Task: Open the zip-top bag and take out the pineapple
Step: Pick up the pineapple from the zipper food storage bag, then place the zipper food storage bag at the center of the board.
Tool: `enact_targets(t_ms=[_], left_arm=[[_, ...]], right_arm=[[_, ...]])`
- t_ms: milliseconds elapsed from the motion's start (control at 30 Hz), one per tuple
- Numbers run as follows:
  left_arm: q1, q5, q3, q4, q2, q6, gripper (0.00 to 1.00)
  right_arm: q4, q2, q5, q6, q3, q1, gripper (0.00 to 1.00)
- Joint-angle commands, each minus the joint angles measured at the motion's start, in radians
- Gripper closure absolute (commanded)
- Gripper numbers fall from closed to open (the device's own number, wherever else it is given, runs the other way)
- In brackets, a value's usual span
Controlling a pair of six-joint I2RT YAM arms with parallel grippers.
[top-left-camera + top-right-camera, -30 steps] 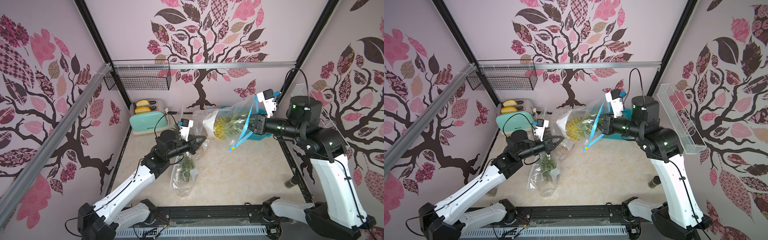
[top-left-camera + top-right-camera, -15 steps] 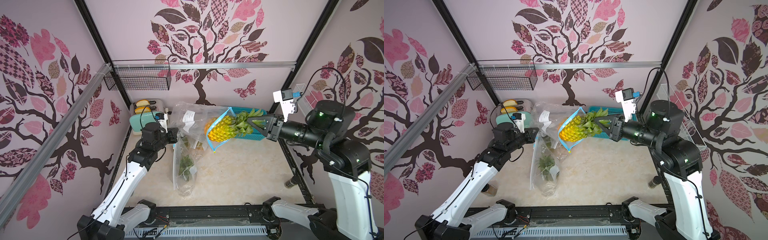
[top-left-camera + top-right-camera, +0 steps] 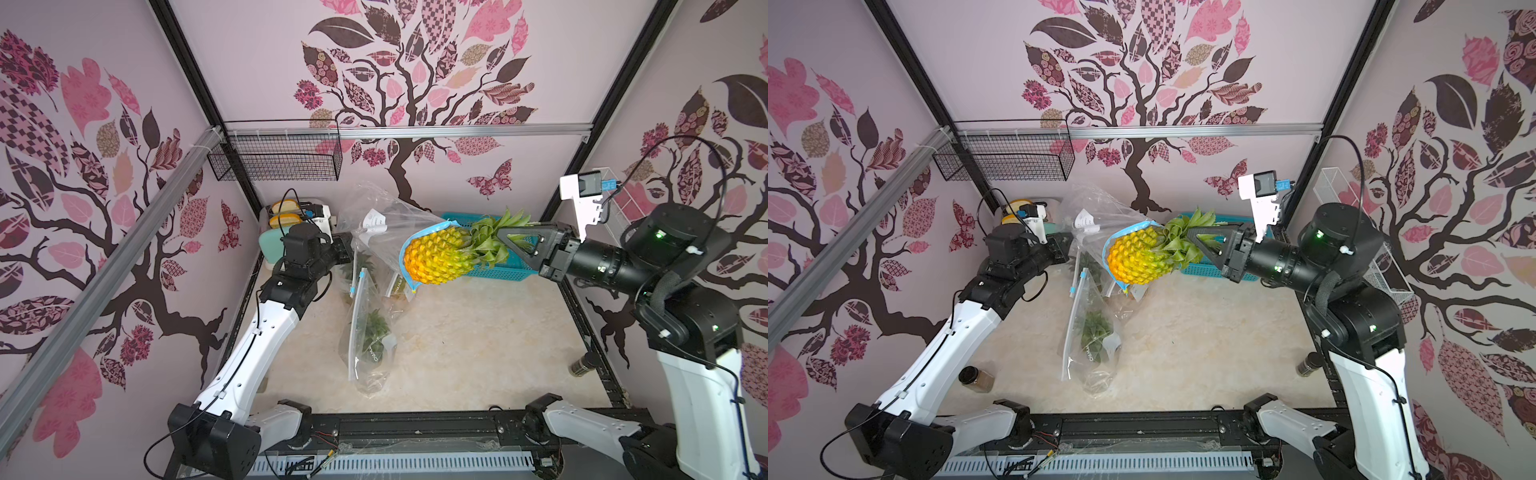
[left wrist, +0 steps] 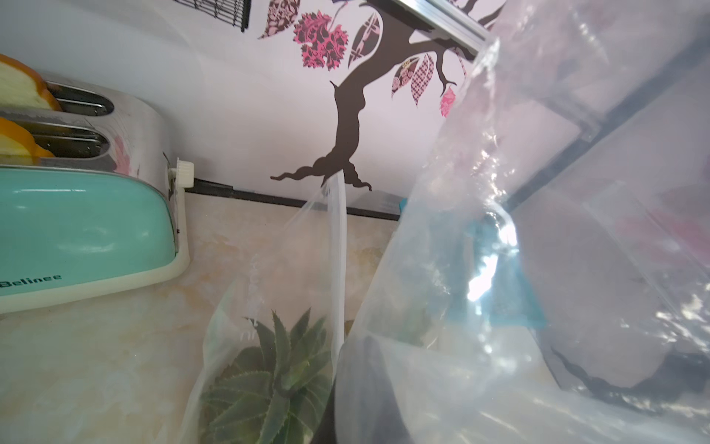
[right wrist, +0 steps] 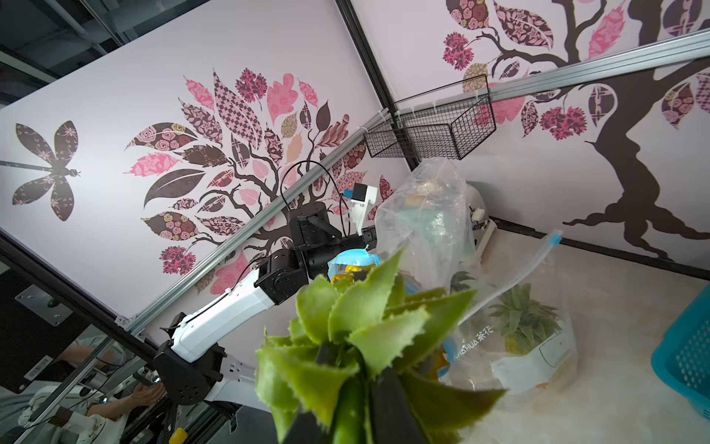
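In both top views the fingertips of the left gripper (image 3: 348, 249) are lost behind the film of the zip-top bag (image 3: 386, 224); the left wrist view gives only a dark blur of them through plastic. Tips of the right gripper (image 3: 500, 239) are buried in leaves of the pineapple (image 3: 440, 259). Picture edges cut the toaster (image 4: 77, 226) and the blue basket (image 5: 687, 357); the bag's label (image 3: 374, 219) is too small to read

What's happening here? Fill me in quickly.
The right gripper is shut on the pineapple by its leafy crown, holding it roughly level in the air. The left gripper pinches the zip-top bag at its other end. The fruit is nearly out; the bag's blue mouth rims its base.
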Motion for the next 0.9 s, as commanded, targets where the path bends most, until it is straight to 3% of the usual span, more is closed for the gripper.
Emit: enact_targets(t_ms=[0, 300, 467, 533, 667, 800, 867], left_arm=[[0.071, -0.032, 0.026, 0.192, 0.038, -0.087, 1.00], [0.119, 0.089, 0.271, 0.384, 0.203, -0.173, 1.00], [0.247, 0.167, 0.301, 0.370, 0.155, -0.190, 1.00], [0.313, 0.179, 0.323, 0.279, 0.118, -0.159, 1.00], [0.433, 0.126, 0.395, -0.067, 0.082, 0.007, 1.00], [0.622, 0.220, 0.357, -0.247, 0.117, 0.004, 1.00], [0.659, 0.273, 0.380, -0.361, 0.175, 0.044, 0.99]], right_arm=[[0.192, -0.003, -0.121, 0.061, 0.005, 0.001, 1.00], [0.210, 0.024, -0.224, 0.068, 0.020, 0.000, 1.00], [0.000, 0.069, -0.120, -0.081, 0.106, 0.001, 1.00], [-0.105, 0.102, -0.027, -0.158, 0.151, -0.002, 1.00], [-0.239, 0.170, 0.167, -0.278, 0.203, -0.011, 1.00], [-0.236, 0.227, 0.155, -0.299, 0.185, -0.149, 1.00], [-0.225, 0.255, 0.177, -0.305, 0.181, -0.211, 1.00]])
